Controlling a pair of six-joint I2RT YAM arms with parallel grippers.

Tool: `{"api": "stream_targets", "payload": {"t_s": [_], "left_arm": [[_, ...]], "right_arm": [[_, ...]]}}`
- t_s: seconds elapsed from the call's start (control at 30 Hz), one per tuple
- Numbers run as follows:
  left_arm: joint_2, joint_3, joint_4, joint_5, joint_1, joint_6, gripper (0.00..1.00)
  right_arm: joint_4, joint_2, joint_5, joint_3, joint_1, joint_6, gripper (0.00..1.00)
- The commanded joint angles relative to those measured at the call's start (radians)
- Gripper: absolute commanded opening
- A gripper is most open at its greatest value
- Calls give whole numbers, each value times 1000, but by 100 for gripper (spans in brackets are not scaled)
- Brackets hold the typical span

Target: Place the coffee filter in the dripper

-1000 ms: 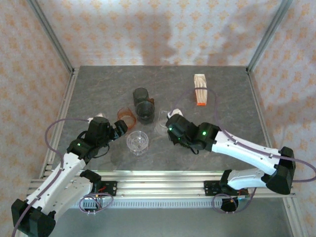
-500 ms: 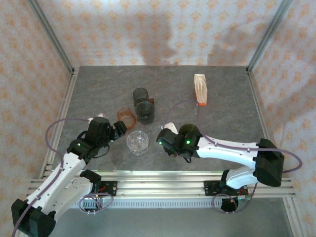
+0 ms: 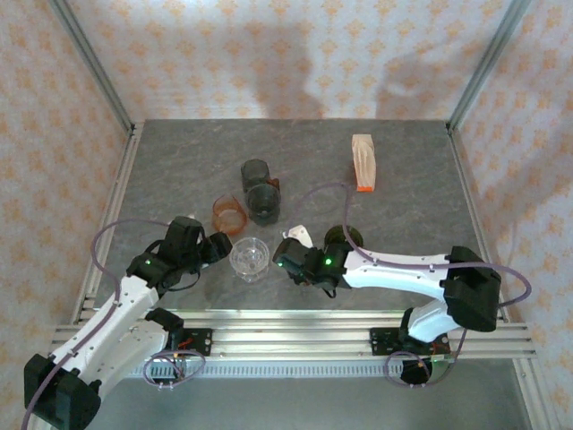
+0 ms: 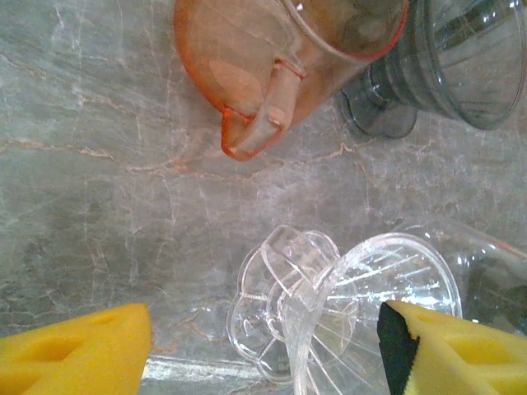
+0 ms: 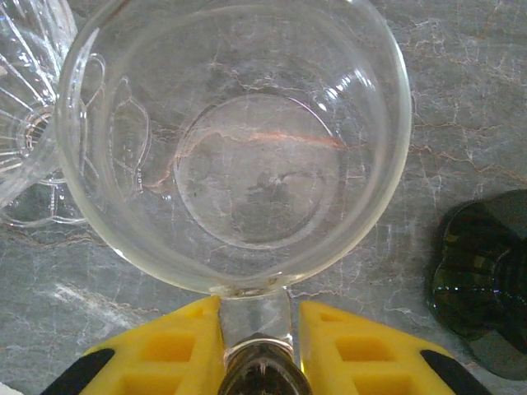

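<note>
**Five brewing vessels, one glass cup, one filter packet**

On the table stand one clear dripper (image 3: 250, 258), one orange dripper (image 3: 228, 213) just beyond it to the left, and two dark translucent vessels (image 3: 260, 190) touching each other beyond it. There is also one clear glass cup (image 5: 247, 173) just to the right of the clear dripper, and one dark green vessel by the right arm. One coffee filter packet (image 3: 363, 162), pale with an orange end, lies well apart from the clear dripper, toward the far right of the table. No filter sits in any dripper.

The left gripper (image 3: 218, 247) is just left of the clear dripper. Its yellow fingers (image 4: 82, 350) stand wide apart, and the clear dripper lies tilted between them. Whether either pad touches the dripper cannot be told.

The right gripper (image 3: 277, 257) is just right of the clear dripper. Its fingers (image 5: 173, 346) are drawn close together and clamp the handle of the glass cup.

The table (image 3: 179, 170) is grey veined stone. Aluminium posts (image 3: 89, 63) frame it, and the walls (image 3: 269, 54) behind are cream with an orange pattern.
</note>
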Motion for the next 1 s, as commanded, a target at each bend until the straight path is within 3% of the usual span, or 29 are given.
{"api": "stream_targets", "payload": {"t_s": [0.0,0.2,0.27,0.37,0.47,0.57,0.6,0.83,0.97], "left_arm": [[2,-4,-27,16,-25,13,74],[34,4,-9,4,-72,6,77],[42,4,1,2,-79,3,78],[54,2,18,3,-83,-2,78],[66,4,35,6,-89,-6,76],[78,10,47,6,-99,-9,70],[85,11,52,4,-104,-9,69],[163,24,93,-18,-141,-2,55],[202,39,75,-44,-155,13,38]], "right_arm": [[-39,19,60,32,20,43,26],[-98,-9,95,31,41,89,27],[-102,-23,94,26,43,97,32],[-98,-37,90,27,47,97,45],[-91,-61,101,31,49,98,67],[-88,-106,120,29,49,100,80],[-91,-126,135,28,48,102,89],[-135,-233,245,15,46,106,93],[-149,-264,259,-14,39,129,93]]}}
